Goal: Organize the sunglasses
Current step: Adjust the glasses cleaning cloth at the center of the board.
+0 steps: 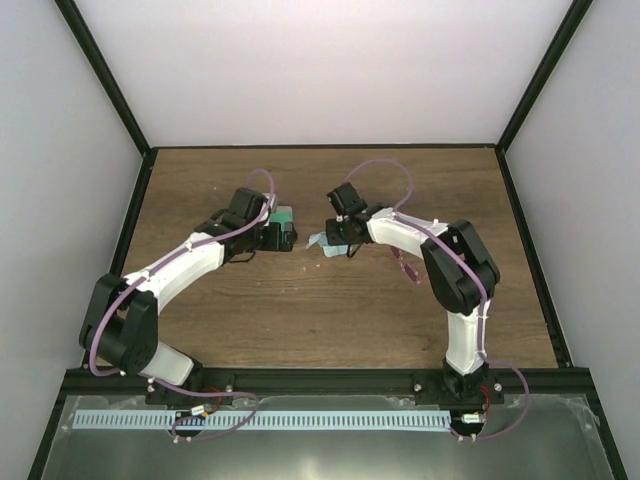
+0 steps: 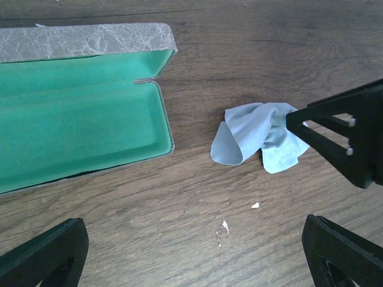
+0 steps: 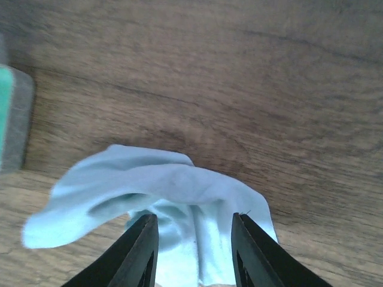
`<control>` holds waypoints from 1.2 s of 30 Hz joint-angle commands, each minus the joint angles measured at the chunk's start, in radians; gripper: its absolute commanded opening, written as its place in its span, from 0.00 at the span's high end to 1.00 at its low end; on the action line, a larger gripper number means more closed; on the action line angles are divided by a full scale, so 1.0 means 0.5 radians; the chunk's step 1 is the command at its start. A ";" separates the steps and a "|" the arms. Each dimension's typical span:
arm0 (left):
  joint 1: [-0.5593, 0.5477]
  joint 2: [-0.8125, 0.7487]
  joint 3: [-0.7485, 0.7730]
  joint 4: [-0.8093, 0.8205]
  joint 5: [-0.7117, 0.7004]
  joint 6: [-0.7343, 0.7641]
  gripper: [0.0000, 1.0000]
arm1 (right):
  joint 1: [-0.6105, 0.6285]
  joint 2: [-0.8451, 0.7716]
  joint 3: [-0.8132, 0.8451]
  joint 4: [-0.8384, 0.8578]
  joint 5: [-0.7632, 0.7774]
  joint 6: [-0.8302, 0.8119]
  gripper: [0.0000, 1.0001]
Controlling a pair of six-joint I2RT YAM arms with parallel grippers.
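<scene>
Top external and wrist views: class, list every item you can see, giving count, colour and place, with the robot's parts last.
case: one, grey outside, green inside, open, on table left of cloth.
cloth: one, light blue, crumpled, right of case.
sunglasses: one, pinkish, on table by right arm; faint.
table: one, brown wood.
left end effector: one, black, open, near case.
right end effector: one, black, open, straddling cloth.

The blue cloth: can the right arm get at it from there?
Probably yes: its fingers stand open astride the cloth, with nothing else between them.
</scene>
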State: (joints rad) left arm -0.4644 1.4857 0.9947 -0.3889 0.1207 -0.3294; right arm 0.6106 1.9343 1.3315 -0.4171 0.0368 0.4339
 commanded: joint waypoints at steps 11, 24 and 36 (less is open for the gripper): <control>0.012 -0.110 -0.091 0.003 -0.024 -0.002 0.00 | 0.006 -0.091 -0.109 -0.027 0.081 0.039 0.70; 0.015 -0.157 -0.094 -0.042 -0.050 0.005 0.00 | 0.006 0.067 -0.194 0.003 0.093 0.051 0.93; 0.024 -0.144 -0.070 0.001 0.082 -0.049 0.00 | 0.006 -0.401 -0.095 -0.168 0.092 0.011 0.99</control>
State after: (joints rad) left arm -0.4580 1.4220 0.9516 -0.4053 0.1173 -0.3374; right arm 0.6102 1.8374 1.2293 -0.4583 0.0799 0.4522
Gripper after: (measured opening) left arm 0.999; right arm 0.012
